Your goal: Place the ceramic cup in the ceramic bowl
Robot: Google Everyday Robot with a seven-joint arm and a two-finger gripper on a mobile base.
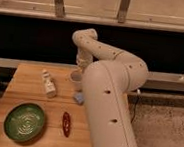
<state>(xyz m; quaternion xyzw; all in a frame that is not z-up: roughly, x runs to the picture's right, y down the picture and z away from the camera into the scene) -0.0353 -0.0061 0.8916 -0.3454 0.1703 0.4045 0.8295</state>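
Observation:
The ceramic cup, small and pale, stands on the wooden table near its back edge, partly hidden by my arm. My gripper points down right above the cup, at or on its rim. The ceramic bowl, a shallow green dish with white rings, sits at the table's front left, well apart from the cup and gripper.
A small white bottle-shaped figure stands left of the cup. A dark red oblong object lies right of the bowl. A small blue object lies by my arm, whose thick near link covers the table's right side. A dark ledge runs behind.

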